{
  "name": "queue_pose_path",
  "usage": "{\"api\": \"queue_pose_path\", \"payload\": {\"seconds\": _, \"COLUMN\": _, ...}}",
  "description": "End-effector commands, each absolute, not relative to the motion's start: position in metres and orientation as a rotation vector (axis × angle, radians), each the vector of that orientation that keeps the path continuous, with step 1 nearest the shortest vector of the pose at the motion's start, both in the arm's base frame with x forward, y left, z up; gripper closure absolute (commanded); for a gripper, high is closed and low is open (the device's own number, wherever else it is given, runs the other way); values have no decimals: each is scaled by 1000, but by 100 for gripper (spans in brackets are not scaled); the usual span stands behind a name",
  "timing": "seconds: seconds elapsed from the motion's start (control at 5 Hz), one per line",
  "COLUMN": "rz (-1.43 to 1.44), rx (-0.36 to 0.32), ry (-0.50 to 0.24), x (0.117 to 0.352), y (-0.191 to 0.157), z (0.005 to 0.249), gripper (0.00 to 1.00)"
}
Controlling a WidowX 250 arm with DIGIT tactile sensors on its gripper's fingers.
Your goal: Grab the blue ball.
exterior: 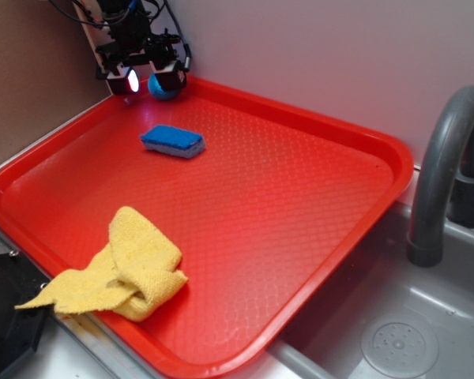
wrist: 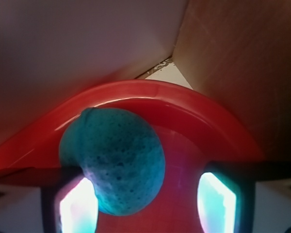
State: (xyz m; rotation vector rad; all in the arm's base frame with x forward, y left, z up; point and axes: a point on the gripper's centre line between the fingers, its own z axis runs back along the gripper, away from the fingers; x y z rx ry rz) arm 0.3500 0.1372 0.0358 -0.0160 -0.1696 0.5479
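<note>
The blue ball (exterior: pixel 165 88) (wrist: pixel 117 160) rests in the far left corner of the red tray (exterior: pixel 300 205), close to its raised rim (wrist: pixel 150 92). My gripper (exterior: pixel 148 79) (wrist: pixel 148 208) hangs low over that corner and is open, with the ball between its fingers. In the wrist view the ball lies against the left glowing pad (wrist: pixel 80 208). A strip of red tray floor separates it from the right pad (wrist: pixel 216 204). The ball's lower left part is hidden behind the left finger.
A flat blue sponge (exterior: pixel 172 140) lies on the tray just in front of the gripper. A crumpled yellow cloth (exterior: pixel 130 272) hangs over the tray's near left edge. Walls (exterior: pixel 316 55) close in behind the corner. A grey faucet (exterior: pixel 442 174) and sink (exterior: pixel 395 339) are at right.
</note>
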Motion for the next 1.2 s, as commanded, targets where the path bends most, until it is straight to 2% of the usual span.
{"api": "queue_pose_path", "payload": {"seconds": 0.0, "rz": 441, "rx": -118, "ry": -297, "x": 376, "y": 104, "z": 53, "gripper": 100}}
{"api": "queue_pose_path", "payload": {"seconds": 0.2, "rz": 552, "rx": -241, "ry": -370, "x": 358, "y": 86, "z": 83, "gripper": 100}}
{"api": "queue_pose_path", "payload": {"seconds": 0.4, "rz": 564, "rx": -172, "ry": -430, "x": 314, "y": 48, "z": 130, "gripper": 100}}
{"api": "queue_pose_path", "payload": {"seconds": 0.6, "rz": 540, "rx": -161, "ry": -468, "x": 274, "y": 14, "z": 178, "gripper": 100}}
{"api": "queue_pose_path", "payload": {"seconds": 0.8, "rz": 481, "rx": -177, "ry": -472, "x": 240, "y": -8, "z": 227, "gripper": 100}}
{"api": "queue_pose_path", "payload": {"seconds": 1.0, "rz": 445, "rx": -233, "ry": -400, "x": 227, "y": -13, "z": 253, "gripper": 100}}
